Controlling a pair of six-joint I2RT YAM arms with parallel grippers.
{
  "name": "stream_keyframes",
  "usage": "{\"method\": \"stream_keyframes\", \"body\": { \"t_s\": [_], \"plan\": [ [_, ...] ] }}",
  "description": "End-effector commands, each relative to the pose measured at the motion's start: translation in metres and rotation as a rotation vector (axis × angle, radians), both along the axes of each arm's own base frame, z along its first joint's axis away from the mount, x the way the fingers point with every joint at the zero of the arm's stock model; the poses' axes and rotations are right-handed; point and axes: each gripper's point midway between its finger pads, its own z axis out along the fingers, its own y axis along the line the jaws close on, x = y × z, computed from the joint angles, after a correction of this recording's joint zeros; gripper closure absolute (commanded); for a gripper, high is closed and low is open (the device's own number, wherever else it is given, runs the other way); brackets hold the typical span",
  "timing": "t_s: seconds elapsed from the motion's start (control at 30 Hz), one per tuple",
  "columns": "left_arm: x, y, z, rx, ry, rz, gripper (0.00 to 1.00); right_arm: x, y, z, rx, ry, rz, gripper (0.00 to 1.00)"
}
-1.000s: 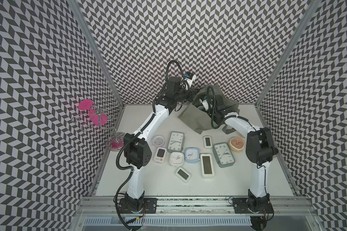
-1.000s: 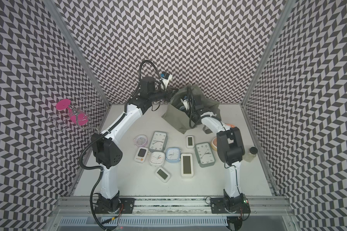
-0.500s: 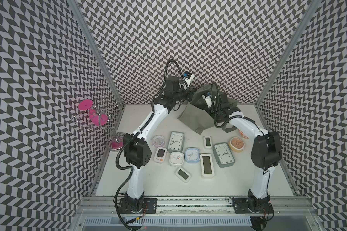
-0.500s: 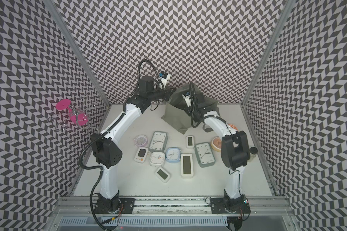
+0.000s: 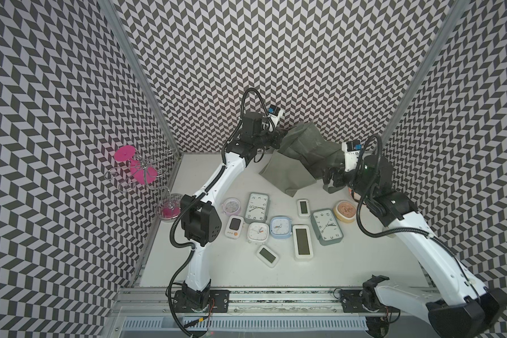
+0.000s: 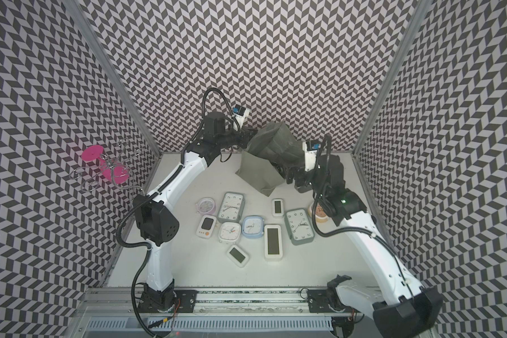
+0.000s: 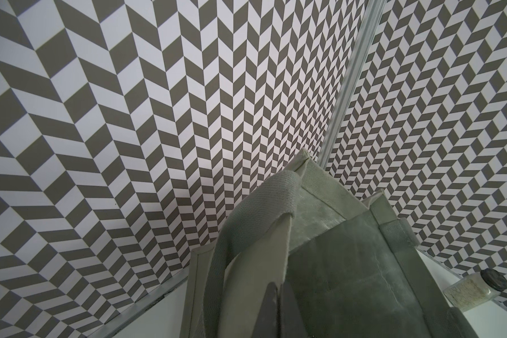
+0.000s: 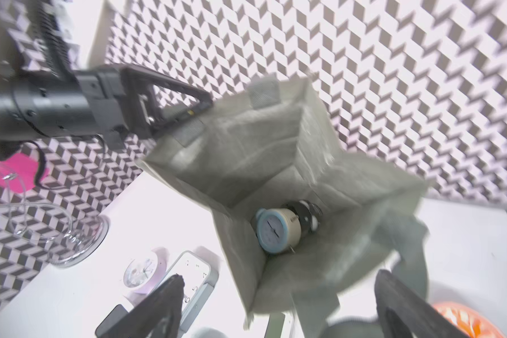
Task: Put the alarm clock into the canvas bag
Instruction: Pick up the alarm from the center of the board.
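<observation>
While left claw [image 7: 279, 301] pinches grey-green canvas bag [image 8: 246, 164] | blue-rimmed round alarm clock [image 8: 276, 231] lies inside | right claw [image 8: 281, 310] gaping

**Cloth, an arm and blur are hiding things**

In both top views the canvas bag [image 5: 293, 172], sitting at 12 o'clock on the desk [image 5: 231, 272], is walling off the alarm clock [image 8: 275, 231] lying inside it. The right wrist view is smearing that clock, leaving its dial unreadable. The right arm and its cable are covering part of the orange round clock [image 6: 322, 215] at 3 o'clock of the clock cluster. Picture edges are cutting off the left claw [image 7: 279, 304] and the blurred right claw [image 8: 281, 276].
</observation>
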Motion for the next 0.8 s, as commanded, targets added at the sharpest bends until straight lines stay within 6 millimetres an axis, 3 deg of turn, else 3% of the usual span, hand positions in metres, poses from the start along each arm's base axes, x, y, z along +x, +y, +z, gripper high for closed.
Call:
{"method": "stream_keyframes", "body": {
  "t_s": [0.0, 0.17, 0.37, 0.47, 0.57, 0.67, 0.77],
  "plan": [
    [-0.001, -0.005, 0.014, -0.015, -0.053, -0.027, 1.00, -0.021, -0.025, -0.051, 0.022, 0.168, -0.130, 0.01],
    [-0.003, -0.013, 0.006, -0.014, -0.041, -0.047, 1.00, -0.043, -0.023, -0.141, -0.022, 0.410, -0.116, 0.00],
    [-0.010, -0.025, -0.001, 0.057, -0.065, -0.019, 1.00, -0.069, -0.022, -0.210, -0.008, 0.642, -0.149, 0.01],
    [-0.011, -0.027, -0.001, 0.053, -0.063, -0.024, 1.00, -0.075, -0.029, -0.227, -0.036, 0.694, -0.185, 0.01],
    [-0.012, -0.029, -0.002, 0.049, -0.060, -0.032, 1.00, -0.072, -0.020, -0.228, -0.037, 0.705, -0.138, 0.01],
    [-0.010, -0.028, -0.004, 0.051, -0.056, -0.027, 1.00, -0.066, 0.002, -0.220, -0.021, 0.679, -0.033, 0.02],
    [-0.007, -0.024, -0.003, 0.049, -0.055, -0.018, 1.00, -0.065, 0.036, -0.209, 0.006, 0.643, 0.084, 0.11]
  ]
}}
